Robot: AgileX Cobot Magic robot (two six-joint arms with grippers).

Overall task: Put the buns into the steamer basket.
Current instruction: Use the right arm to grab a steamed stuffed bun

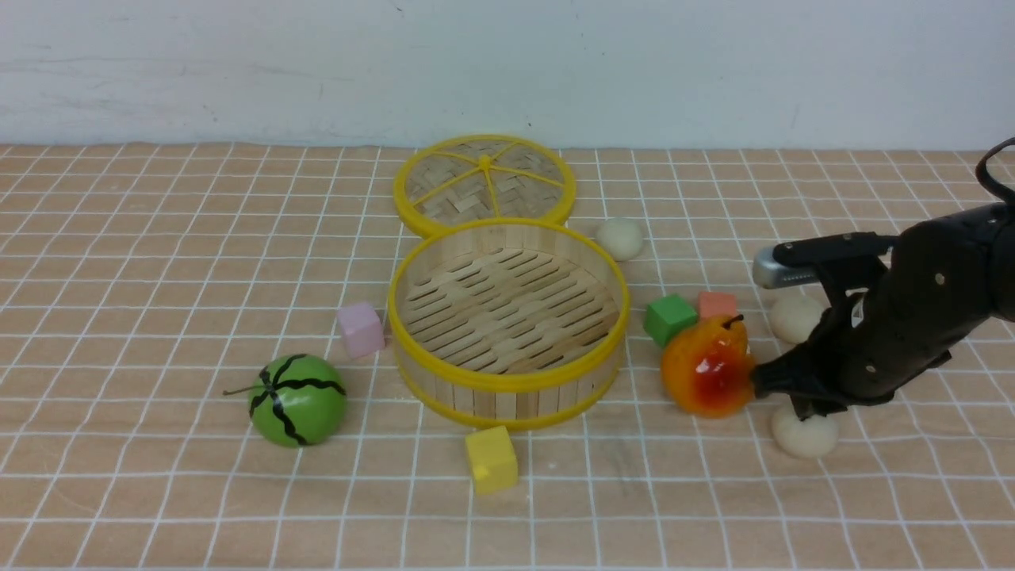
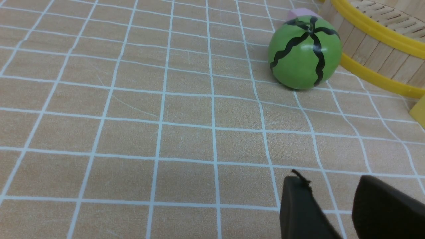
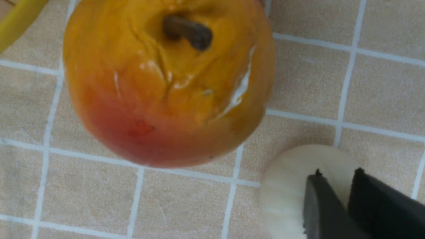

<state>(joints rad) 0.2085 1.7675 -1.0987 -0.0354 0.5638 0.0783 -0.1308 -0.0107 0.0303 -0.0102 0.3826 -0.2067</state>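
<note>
Right fingers [image 3: 323,205] pressed nearly together over near bun [image 1: 805,434], beside pear [image 1: 708,366]. Left fingers [image 2: 298,205] spread above bench [image 2: 132,132]. Far bun [image 1: 619,238], middle bun [image 1: 795,317] outside basket [image 1: 507,382].

No writing, label, brand, number or sign can be read in any of the views.
</note>
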